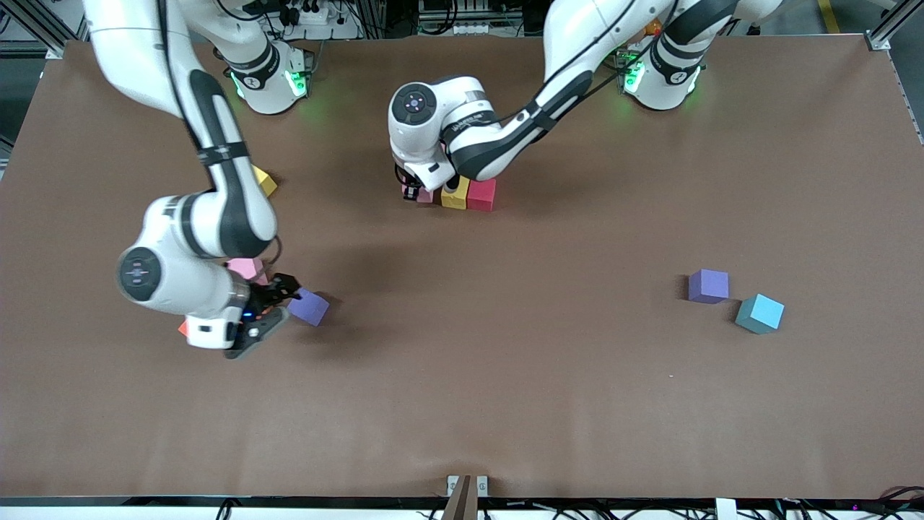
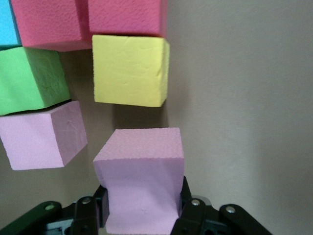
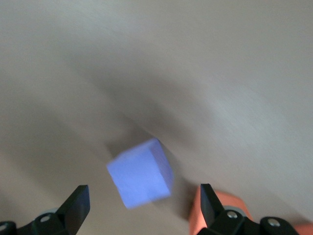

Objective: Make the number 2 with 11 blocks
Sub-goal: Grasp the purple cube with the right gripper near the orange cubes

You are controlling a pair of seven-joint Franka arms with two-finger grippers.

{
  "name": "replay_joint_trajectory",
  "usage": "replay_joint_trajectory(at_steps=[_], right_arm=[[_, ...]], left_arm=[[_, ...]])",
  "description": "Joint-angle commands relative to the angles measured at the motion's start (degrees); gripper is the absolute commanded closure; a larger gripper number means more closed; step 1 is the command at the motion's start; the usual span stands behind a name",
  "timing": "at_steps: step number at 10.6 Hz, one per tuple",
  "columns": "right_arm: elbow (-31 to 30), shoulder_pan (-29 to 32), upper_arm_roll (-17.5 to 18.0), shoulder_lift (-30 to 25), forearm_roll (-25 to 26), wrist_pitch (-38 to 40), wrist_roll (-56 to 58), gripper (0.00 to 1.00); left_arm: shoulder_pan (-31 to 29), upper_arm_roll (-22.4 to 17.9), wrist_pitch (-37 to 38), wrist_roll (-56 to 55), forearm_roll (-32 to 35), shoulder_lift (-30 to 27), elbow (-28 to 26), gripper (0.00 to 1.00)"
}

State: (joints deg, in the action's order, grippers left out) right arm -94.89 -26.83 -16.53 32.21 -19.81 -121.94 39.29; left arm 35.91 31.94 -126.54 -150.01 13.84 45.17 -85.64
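Centrally, the left gripper (image 2: 142, 208) pinches a pink block (image 2: 139, 183) just beside the yellow block (image 2: 129, 70) of the partly built number 2 (image 1: 462, 193), near the robots' bases; the right gripper (image 3: 144, 208), fingers spread, hangs over a purple block (image 1: 309, 307) toward the right arm's end; an orange block (image 3: 220, 208) lies beside it; 2 more blocks, purple (image 1: 708, 285) and light blue (image 1: 760, 313), sit toward the left arm's end.
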Motion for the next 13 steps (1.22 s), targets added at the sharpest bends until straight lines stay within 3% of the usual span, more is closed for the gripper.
replay_joint_trajectory(at_steps=[1, 2, 5, 9, 11, 13], right_arm=[[-2.38, -2.34, 0.27, 3.03, 1.53, -7.21, 5.92, 0.0], [-4.15, -2.53, 0.27, 3.12, 1.44, -10.57, 12.67, 0.0], [-4.95, -1.83, 0.27, 3.65, 1.53, -10.86, 22.03, 0.0], [-6.02, -1.47, 0.09, 2.51, 1.0, -9.99, 20.92, 0.0], [-5.65, -0.95, -0.09, -0.02, 1.0, -3.42, 19.69, 0.0], [-11.6, -1.03, 0.0, -3.63, 1.0, -5.83, 20.21, 0.0]], left_arm=[[1.7, -1.18, -0.2, -1.25, -0.3, 1.06, 0.12, 0.65], [1.8, -1.27, -0.2, -1.25, -0.13, 1.59, -0.23, 0.65], [1.8, -1.27, -0.55, -1.33, 0.49, 2.64, -1.72, 0.65], [1.27, -1.36, -0.55, -1.34, 1.27, 2.65, -2.43, 0.65], [1.44, -2.23, -0.9, -1.42, 1.89, 2.56, -2.34, 0.65], [1.27, -2.5, -1.95, -1.42, 1.81, 2.47, -2.34, 0.65]])
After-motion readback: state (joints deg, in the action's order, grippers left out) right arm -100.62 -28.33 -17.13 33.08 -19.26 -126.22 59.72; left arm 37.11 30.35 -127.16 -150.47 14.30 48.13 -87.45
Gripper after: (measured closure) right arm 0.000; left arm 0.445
